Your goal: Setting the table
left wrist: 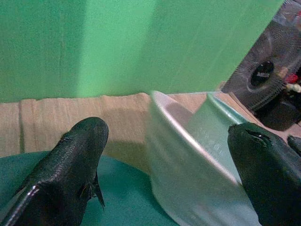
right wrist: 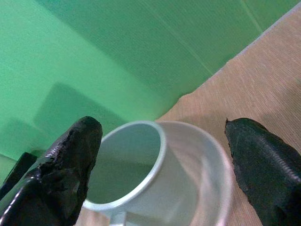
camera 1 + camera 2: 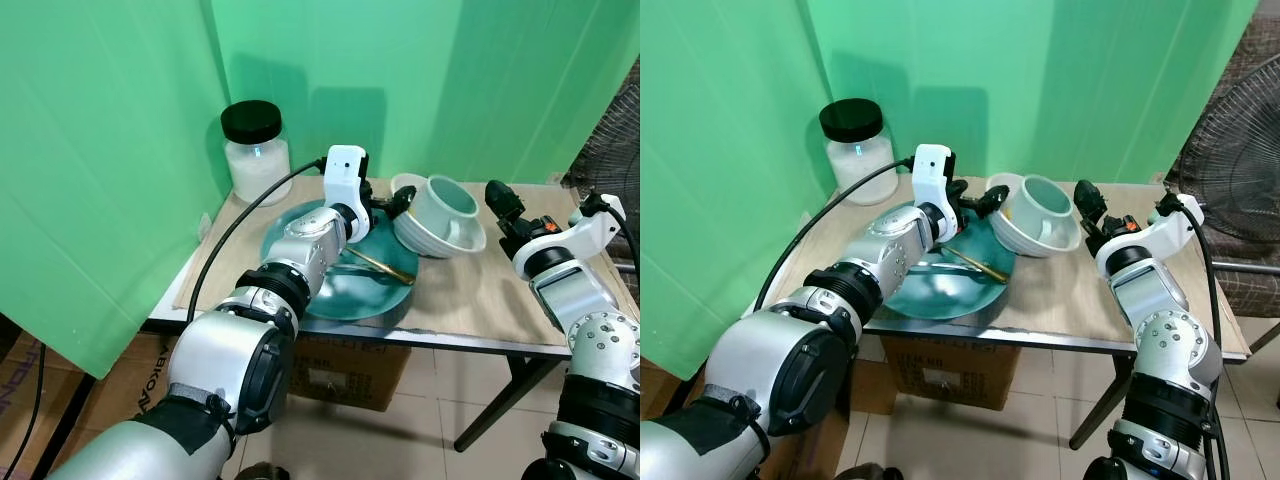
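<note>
L gripper (image 3: 392,207) is sitting at centre frame, fingers spread wide w/ the white bowl's (image 3: 420,233) near rim passing between them — not closed on it yet, so looks like it's lining up a rim pinch. Bowl is tipping, resting partly on the teal plate's (image 3: 300,225) right edge, w/ a pale green cup (image 3: 450,203) nested inside, mouth facing up-right. That lean is prob why the approach is coming from the side.

R gripper (image 3: 503,208) is hovering right of centre, just beside the bowl, also wide open, aiming at cup and bowl in its wrist view; not touching.

A brass-coloured utensil (image 3: 380,265) is lying across the plate, lower-centre, under the L forearm — could get knocked if the bowl is dragged.

Around: black-lidded jar (image 3: 256,150) upper left, well apart. Fan (image 3: 1240,150) at right edge, behind the R arm. Cardboard box (image 3: 340,375) under the table (image 3: 470,300). Both grippers crowding one bowl — collision risk, I'd say.
</note>
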### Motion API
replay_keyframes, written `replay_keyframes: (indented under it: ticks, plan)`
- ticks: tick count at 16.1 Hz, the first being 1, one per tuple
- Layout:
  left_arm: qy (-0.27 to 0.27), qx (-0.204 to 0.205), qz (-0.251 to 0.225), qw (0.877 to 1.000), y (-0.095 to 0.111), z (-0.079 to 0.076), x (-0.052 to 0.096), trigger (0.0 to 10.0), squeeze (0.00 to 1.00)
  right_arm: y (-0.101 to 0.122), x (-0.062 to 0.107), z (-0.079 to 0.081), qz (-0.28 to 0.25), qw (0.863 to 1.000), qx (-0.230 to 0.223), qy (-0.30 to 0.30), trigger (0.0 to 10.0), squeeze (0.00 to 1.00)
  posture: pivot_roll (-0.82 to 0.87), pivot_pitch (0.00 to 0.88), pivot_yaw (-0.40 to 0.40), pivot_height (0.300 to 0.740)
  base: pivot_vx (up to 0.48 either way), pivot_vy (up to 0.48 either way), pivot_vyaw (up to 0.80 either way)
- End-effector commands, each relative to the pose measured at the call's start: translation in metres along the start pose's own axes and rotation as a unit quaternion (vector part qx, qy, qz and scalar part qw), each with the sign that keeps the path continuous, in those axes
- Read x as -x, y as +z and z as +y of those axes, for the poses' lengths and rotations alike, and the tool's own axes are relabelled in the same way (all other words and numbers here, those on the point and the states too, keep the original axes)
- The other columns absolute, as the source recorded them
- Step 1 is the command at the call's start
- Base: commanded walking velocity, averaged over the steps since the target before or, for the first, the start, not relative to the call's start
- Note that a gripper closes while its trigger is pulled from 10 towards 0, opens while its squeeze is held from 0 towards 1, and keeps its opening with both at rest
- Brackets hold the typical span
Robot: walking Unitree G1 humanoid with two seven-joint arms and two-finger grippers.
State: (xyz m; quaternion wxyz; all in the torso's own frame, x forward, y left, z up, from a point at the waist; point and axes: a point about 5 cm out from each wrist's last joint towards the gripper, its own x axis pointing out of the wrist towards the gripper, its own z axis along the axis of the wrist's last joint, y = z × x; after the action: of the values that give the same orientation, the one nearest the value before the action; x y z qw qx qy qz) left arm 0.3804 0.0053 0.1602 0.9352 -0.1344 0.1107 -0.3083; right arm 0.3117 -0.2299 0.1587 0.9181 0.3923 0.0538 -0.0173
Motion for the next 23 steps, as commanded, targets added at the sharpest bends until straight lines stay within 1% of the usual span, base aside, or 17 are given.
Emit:
replay_keyframes:
  ticks: [1,3,4,5,8,10,11,13,14,15,16,18,19,21,22,23]
  plan:
    - [-0.004,0.002,-0.007,1.0,0.005,-0.007,-0.003,10.0,0.0,-0.001,-0.003,0.001,0.003,1.0,0.004,-0.003,10.0,0.0,-0.2,0.0,0.062,0.74,0.0,0.0,0.0]
    - [0.008,0.005,-0.022,1.0,0.014,0.004,0.0,10.0,0.0,0.001,-0.005,0.003,0.001,1.0,0.006,0.004,10.0,0.0,-0.19,0.0,0.053,0.74,0.0,0.0,0.0]
    - [0.016,0.0,-0.024,1.0,0.016,0.01,0.002,10.0,0.0,0.001,-0.005,0.004,0.003,1.0,0.012,0.006,10.0,0.0,-0.19,0.0,0.051,0.74,0.0,0.0,0.0]
    - [0.021,-0.006,-0.024,0.999,0.016,0.014,0.004,10.0,0.0,0.001,-0.006,0.004,0.005,1.0,0.015,0.008,10.0,0.0,-0.19,0.0,0.051,0.74,0.0,0.0,0.0]
    - [0.041,-0.021,-0.028,0.999,0.018,0.033,0.012,10.0,0.0,-0.006,-0.009,0.008,0.014,1.0,0.019,0.017,10.0,0.0,-0.17,0.0,0.036,0.74,0.0,0.0,0.0]
    - [0.043,-0.024,-0.029,0.998,0.018,0.035,0.014,10.0,0.0,-0.007,-0.009,0.009,0.015,1.0,0.019,0.018,10.0,0.0,-0.17,0.0,0.036,0.74,0.0,0.0,0.0]
    - [0.037,-0.032,-0.042,0.998,0.022,0.043,0.018,10.0,0.0,-0.008,-0.01,0.01,0.018,0.999,0.022,0.024,10.0,0.0,-0.15,0.0,0.024,0.74,0.0,0.0,0.0]
    - [0.025,-0.055,-0.06,0.996,0.028,0.05,0.024,10.0,0.0,-0.006,-0.009,0.012,0.011,0.999,0.027,0.036,10.0,0.0,-0.15,0.0,0.023,0.74,0.0,0.0,0.0]
    - [0.017,-0.107,-0.076,0.991,0.035,0.056,0.03,10.0,0.0,0.002,-0.004,0.019,-0.019,0.997,0.035,0.062,10.0,0.0,-0.14,0.0,0.025,0.74,0.0,0.0,0.0]
    - [0.015,-0.134,-0.081,0.988,0.037,0.058,0.032,10.0,0.0,0.005,0.0,0.023,-0.033,0.996,0.038,0.078,10.0,0.0,-0.14,0.0,0.025,0.74,0.0,0.0,0.0]
    - [0.015,-0.146,-0.085,0.986,0.038,0.06,0.035,10.0,0.0,0.007,0.003,0.026,-0.038,0.995,0.041,0.088,10.0,0.0,-0.13,0.0,0.026,0.74,0.0,0.0,0.0]
    - [0.024,-0.19,-0.101,0.976,0.039,0.067,0.045,10.0,0.0,0.007,0.016,0.029,-0.046,0.99,0.06,0.115,10.0,0.0,-0.11,0.0,0.021,0.74,0.0,0.0,0.0]
    - [0.029,-0.197,-0.105,0.974,0.039,0.069,0.048,10.0,0.0,0.008,0.019,0.029,-0.053,0.99,0.064,0.116,10.0,0.0,-0.1,0.0,0.019,0.74,0.0,0.0,0.0]
    - [0.038,-0.217,-0.116,0.968,0.038,0.073,0.059,10.0,0.0,0.019,0.03,0.028,-0.082,0.986,0.08,0.117,10.0,0.0,-0.09,0.0,0.012,0.74,0.0,0.0,0.0]
    - [0.051,-0.235,-0.125,0.963,0.035,0.076,0.072,10.0,0.0,0.025,0.045,0.029,-0.099,0.979,0.128,0.12,10.0,0.0,-0.08,0.0,0.01,0.74,0.0,0.0,0.0]
    - [0.065,-0.243,-0.126,0.959,0.032,0.078,0.081,10.0,0.0,0.024,0.053,0.03,-0.099,0.974,0.164,0.124,10.0,0.0,-0.07,0.0,0.01,0.74,0.0,0.0,0.0]
